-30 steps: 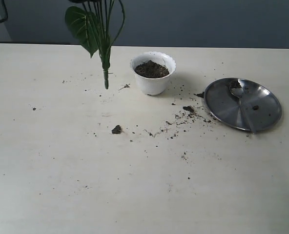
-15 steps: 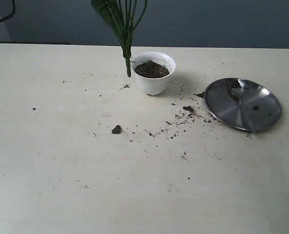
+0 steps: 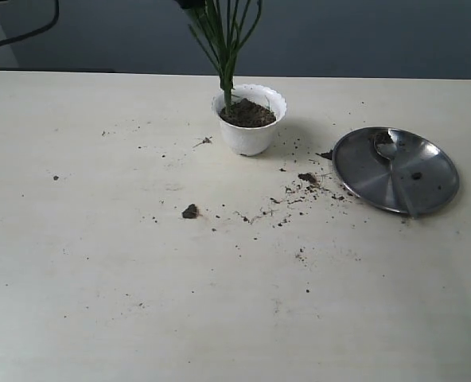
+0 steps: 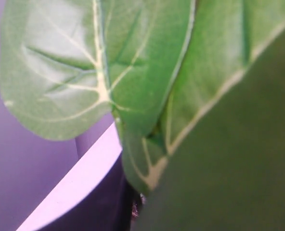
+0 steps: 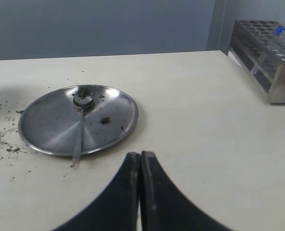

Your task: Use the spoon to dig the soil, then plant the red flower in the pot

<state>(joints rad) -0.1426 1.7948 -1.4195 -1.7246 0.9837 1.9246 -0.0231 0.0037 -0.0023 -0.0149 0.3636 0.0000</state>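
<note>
Red flower: a bunch of thin green stems, roughly upright, with the lower end held over the pot's soil. Broad veined leaves hide the left claw, and the blooms are out of frame.
Pot: small, white, with a scalloped rim; it stands upright outside the right claw's view.
Soil: dark brown and crumbly, filling the pot nearly to the rim.
Spoon: shiny silver, lying flat on the steel plate ahead of the right claw's pressed-together tips and apart from them. The smudged bowl points away from that claw.

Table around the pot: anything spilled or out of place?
Yes. Loose soil is scattered over the table between the pot and the steel plate, with one bigger clump lying apart. The spoon on the plate is soil-smudged.
</note>
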